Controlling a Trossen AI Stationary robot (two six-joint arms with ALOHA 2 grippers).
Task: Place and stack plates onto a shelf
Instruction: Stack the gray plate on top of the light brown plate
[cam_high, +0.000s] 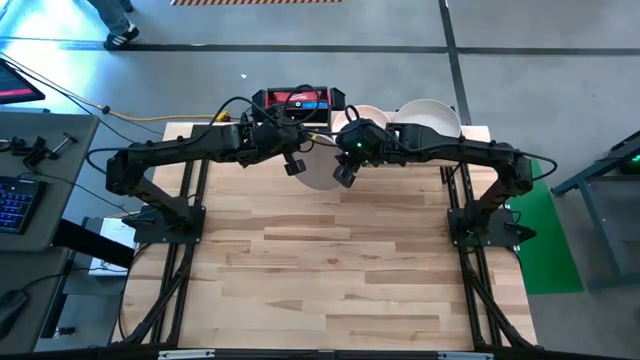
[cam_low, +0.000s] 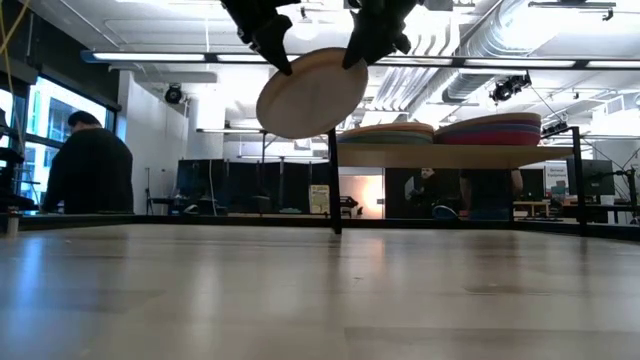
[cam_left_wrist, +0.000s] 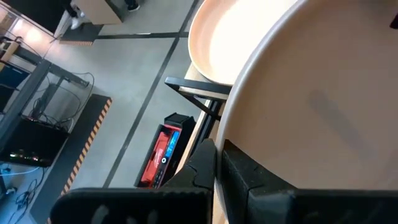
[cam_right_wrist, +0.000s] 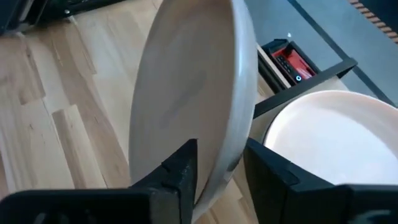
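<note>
A red and black device is lying on the grey floor just beyond the far edge of the wooden table. A keyboard is sitting on a desk at the far left. A person in dark clothes is standing at the left of the room, and someone's legs are showing on the floor far left.

Bright, even overhead light; in the low view, ceiling strip lights glare at upper centre. The pale plank-topped wooden surface blurs toward the bottom edge. A cream round plate looks washed-out, close to the left wrist camera.
</note>
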